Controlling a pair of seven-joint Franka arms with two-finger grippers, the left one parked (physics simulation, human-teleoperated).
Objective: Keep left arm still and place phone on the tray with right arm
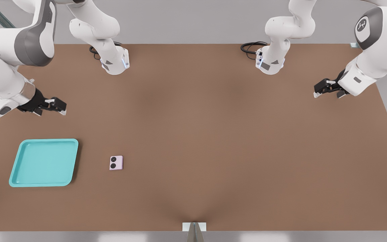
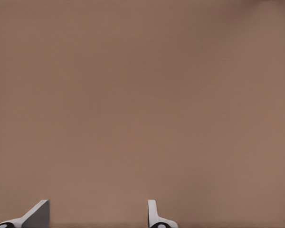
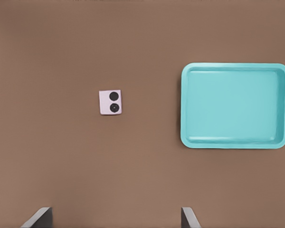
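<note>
The phone (image 1: 116,162) is a small pale pink slab lying flat on the brown table, its two black lenses facing up; the right wrist view shows the phone (image 3: 110,102) too. The turquoise tray (image 1: 44,162) rests flat at the front view's left, a short gap left of the phone, with nothing in it. In the right wrist view the tray (image 3: 235,105) lies beside the phone. My gripper (image 1: 58,107) hovers open and holds nothing, behind the tray near the table's left edge. Its gripper (image 3: 115,219) fingertips (image 3: 40,217) stand wide apart, well away from both objects.
Two white arm bases (image 1: 114,62) (image 1: 270,62) with black cables stand along the table's far edge. The other arm's gripper (image 1: 328,89) hangs at the far right. A small grey mount (image 1: 194,230) sits at the middle of the near edge.
</note>
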